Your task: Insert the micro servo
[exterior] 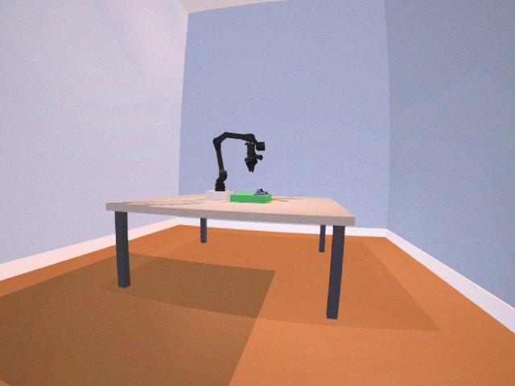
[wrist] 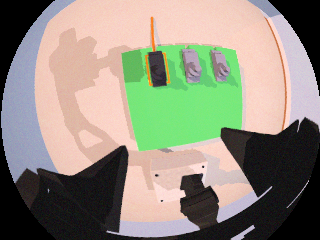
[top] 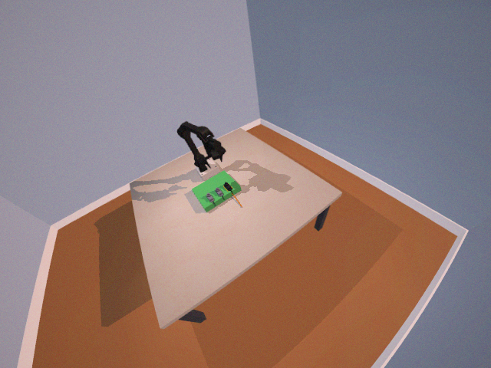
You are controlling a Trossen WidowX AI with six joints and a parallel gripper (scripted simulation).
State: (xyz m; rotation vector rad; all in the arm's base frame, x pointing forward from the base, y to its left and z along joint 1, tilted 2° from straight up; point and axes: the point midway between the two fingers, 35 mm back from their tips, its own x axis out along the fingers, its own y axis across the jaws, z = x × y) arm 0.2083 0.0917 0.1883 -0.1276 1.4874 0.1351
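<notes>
The black micro servo (top: 228, 185) (wrist: 158, 68) sits in the orange-outlined pocket at one end of the green deck (top: 215, 181) (exterior: 245, 198) (wrist: 187, 114). Its orange cable (top: 236, 199) (wrist: 154, 32) (exterior: 279, 200) runs straight out from the pocket, over the deck's edge and onto the table. I cannot tell from here whether its ears lie flat. My gripper (top: 219, 159) (exterior: 250, 169) (wrist: 176, 142) is open and empty. It hangs well above the deck, back toward the arm's base, clear of the servo.
Two grey servos (top: 209, 197) (top: 218, 192) (wrist: 192, 66) (wrist: 220, 66) sit in the deck's other pockets, in a row with the black one. The arm's white base plate (top: 204, 172) (exterior: 216, 194) (wrist: 176, 176) stands just behind the deck.
</notes>
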